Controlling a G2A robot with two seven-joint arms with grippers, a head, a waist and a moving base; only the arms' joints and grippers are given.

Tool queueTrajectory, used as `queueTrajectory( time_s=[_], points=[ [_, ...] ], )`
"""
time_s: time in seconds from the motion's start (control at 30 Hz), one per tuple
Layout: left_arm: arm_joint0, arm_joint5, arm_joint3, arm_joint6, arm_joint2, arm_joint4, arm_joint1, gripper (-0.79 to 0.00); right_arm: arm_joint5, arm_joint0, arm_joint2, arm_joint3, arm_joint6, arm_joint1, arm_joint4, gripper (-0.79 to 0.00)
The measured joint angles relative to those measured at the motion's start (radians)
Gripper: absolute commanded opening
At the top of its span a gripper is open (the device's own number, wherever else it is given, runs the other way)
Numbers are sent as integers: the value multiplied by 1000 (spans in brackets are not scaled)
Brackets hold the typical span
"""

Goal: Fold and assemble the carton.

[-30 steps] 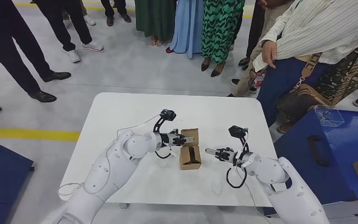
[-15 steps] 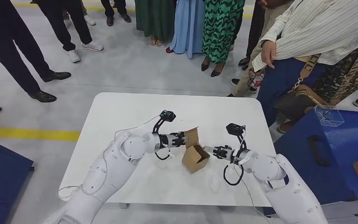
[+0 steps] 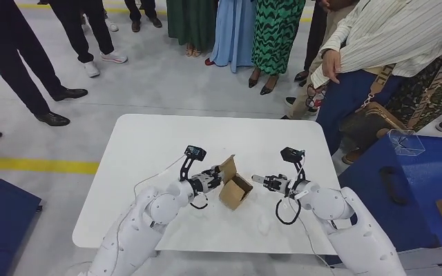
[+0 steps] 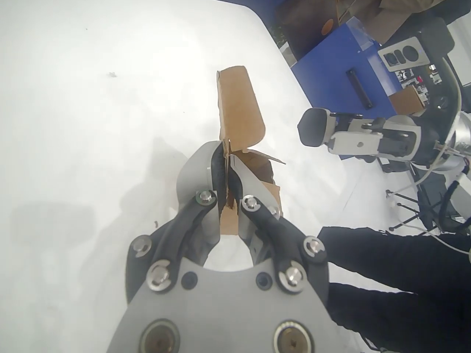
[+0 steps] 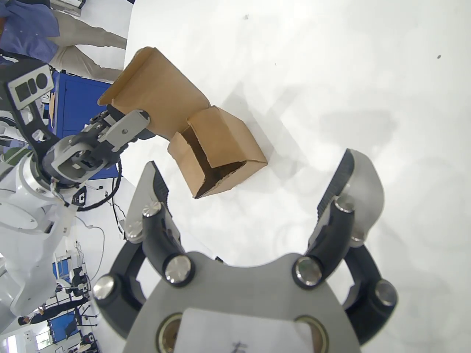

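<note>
A small brown carton (image 3: 235, 189) lies tilted in the middle of the white table (image 3: 152, 145), its long lid flap (image 3: 227, 168) raised and its end flaps open (image 5: 211, 170). My left gripper (image 3: 215, 179) is shut on the side edge of the lid flap (image 4: 225, 170). The lid flap (image 4: 239, 108) stands up beyond its fingers. My right gripper (image 3: 258, 181) hangs just right of the carton, open with nothing between its fingers (image 5: 254, 181). The carton (image 5: 217, 148) lies a short way ahead of it.
Several people stand beyond the table's far edge. A blue cabinet (image 3: 407, 186) with a clear plastic box (image 3: 406, 142) on it is close to the table's right side. Bare table surface surrounds the carton.
The carton has been tipped and turned. Both grippers have moved only a little.
</note>
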Motion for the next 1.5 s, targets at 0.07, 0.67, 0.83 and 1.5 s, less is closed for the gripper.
queueTrajectory(
  time_s=[0.07, 0.67, 0.83, 1.5],
  points=[
    [43, 5, -50, -22, -24, 8, 10, -37, 3, 6, -12, 5, 3, -2, -8, 0],
    [170, -67, -227, -167, -93, -26, 44, 0, -98, -4, -25, 16, 163, 14, -201, 0],
    [160, -93, -224, -215, -85, -104, 44, 0, -133, -33, -27, 15, 209, 22, -261, 0],
    [85, -123, -205, -341, -11, -119, 41, 0, -51, 75, -208, 142, 119, -41, -250, 0]
  ],
)
